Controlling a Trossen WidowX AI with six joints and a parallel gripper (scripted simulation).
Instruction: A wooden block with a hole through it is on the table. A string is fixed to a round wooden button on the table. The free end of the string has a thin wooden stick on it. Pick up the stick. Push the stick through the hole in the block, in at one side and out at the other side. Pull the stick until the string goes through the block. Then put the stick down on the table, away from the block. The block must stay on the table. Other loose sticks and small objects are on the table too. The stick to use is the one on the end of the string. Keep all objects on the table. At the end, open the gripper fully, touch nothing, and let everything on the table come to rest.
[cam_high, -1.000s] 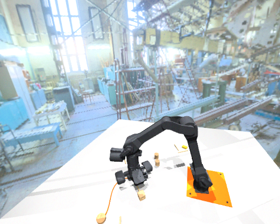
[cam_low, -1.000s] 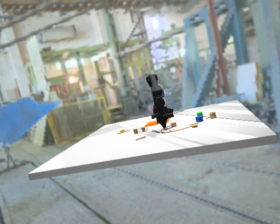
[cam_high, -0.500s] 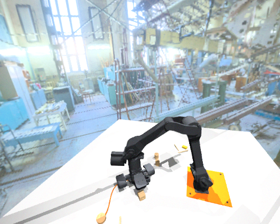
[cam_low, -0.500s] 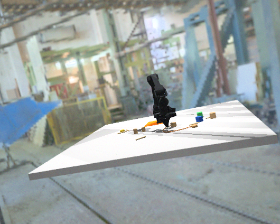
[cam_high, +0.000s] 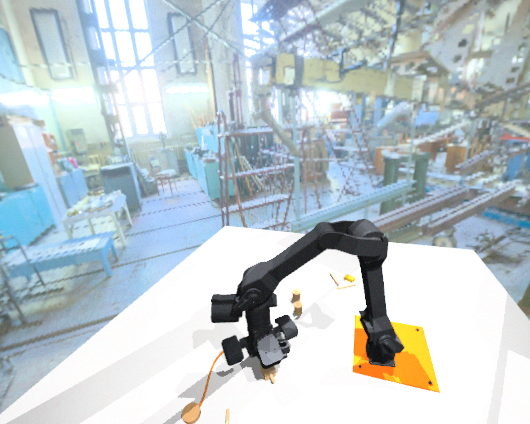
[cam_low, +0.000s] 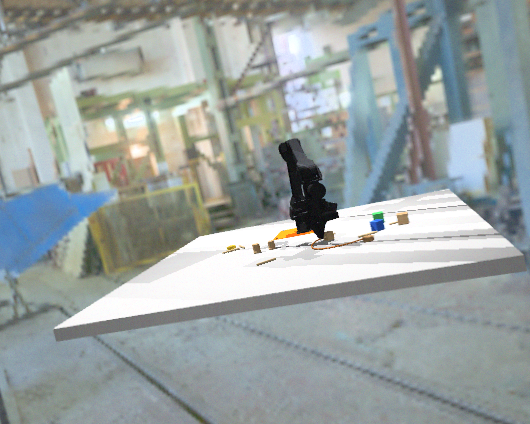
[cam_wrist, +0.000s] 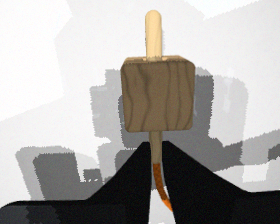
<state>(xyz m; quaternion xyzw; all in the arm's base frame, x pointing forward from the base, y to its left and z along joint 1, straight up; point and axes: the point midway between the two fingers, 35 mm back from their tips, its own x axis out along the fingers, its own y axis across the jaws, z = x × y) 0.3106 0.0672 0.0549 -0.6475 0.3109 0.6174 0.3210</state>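
- while pushing toward 12 o'clock in the wrist view, where's the stick (cam_high: 272, 380) (cam_wrist: 153, 35)?
- threaded through the block (cam_high: 268, 373) (cam_low: 328, 236) (cam_wrist: 158, 97): pale tip out at 12 o'clock, tail out at 6.
- and the gripper (cam_high: 266, 366) (cam_low: 321, 236) (cam_wrist: 155, 148)?
- nearly closed, pinching the stick's tail just beside the block's 6 o'clock face. string (cam_high: 209, 375) (cam_low: 340, 246) (cam_wrist: 157, 177) trailing from the tail, curving toward 5 o'clock; in the top view, running on to the button (cam_high: 191, 413) (cam_low: 367, 238) at about 7 o'clock from the gripper.
- more push?
- only a little, judging by the narrow gap. keep square to the hole, low and slow; stop short of fingertip contact, to avoid shoving or tipping the block.
- then?
- open gently, back off toward 6 without snagging the string, lift, go round to 12. grip the bare tip, draw straight out until string follows. likely trouble: a sideways tug, dragging the block along.
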